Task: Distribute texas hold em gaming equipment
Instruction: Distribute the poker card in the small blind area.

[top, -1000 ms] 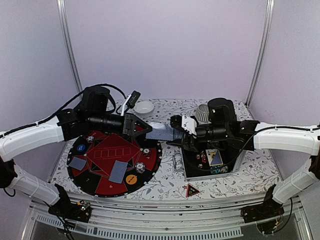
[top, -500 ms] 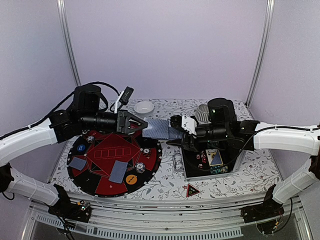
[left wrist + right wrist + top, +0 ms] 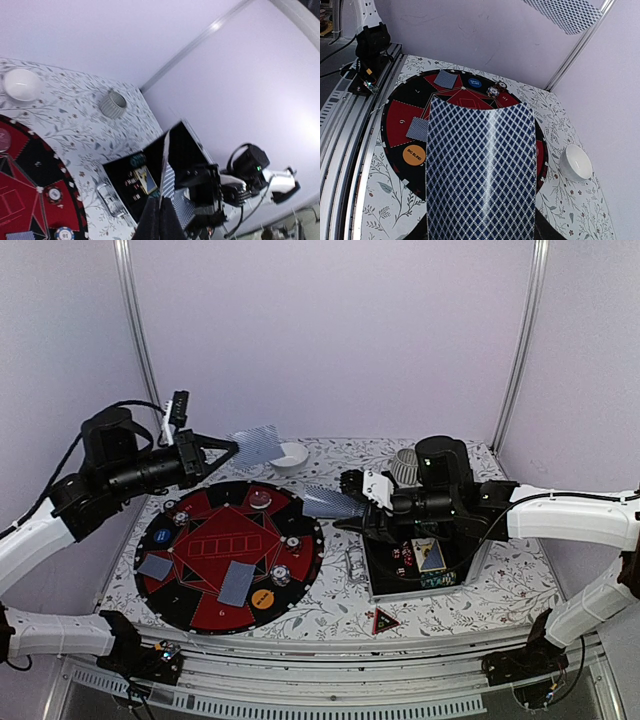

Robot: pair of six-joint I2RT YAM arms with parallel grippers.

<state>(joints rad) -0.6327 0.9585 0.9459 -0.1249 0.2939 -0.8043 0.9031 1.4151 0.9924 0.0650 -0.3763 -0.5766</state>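
My left gripper (image 3: 226, 448) is shut on one grey-blue patterned playing card (image 3: 257, 445), held in the air over the table's back left; in the left wrist view that card (image 3: 165, 167) stands edge-on above my gripper (image 3: 160, 212). My right gripper (image 3: 347, 504) is shut on a stack of playing cards (image 3: 324, 501), which fills the right wrist view (image 3: 480, 175) and hides its fingers. Two cards (image 3: 155, 566) (image 3: 238, 582) lie face down on the round black-and-red board (image 3: 200, 615), with an orange disc (image 3: 262, 598), a blue disc (image 3: 163, 536) and striped chips (image 3: 280, 575).
A black case (image 3: 385, 585) holding small items sits under the right arm. A ribbed grey cup (image 3: 404, 466) and a white bowl (image 3: 290, 454) stand at the back. A red triangular marker (image 3: 384, 620) lies near the front edge.
My left gripper closed on one card from the right gripper's stack and pulled it away to the left and back. The right arm has stayed still.
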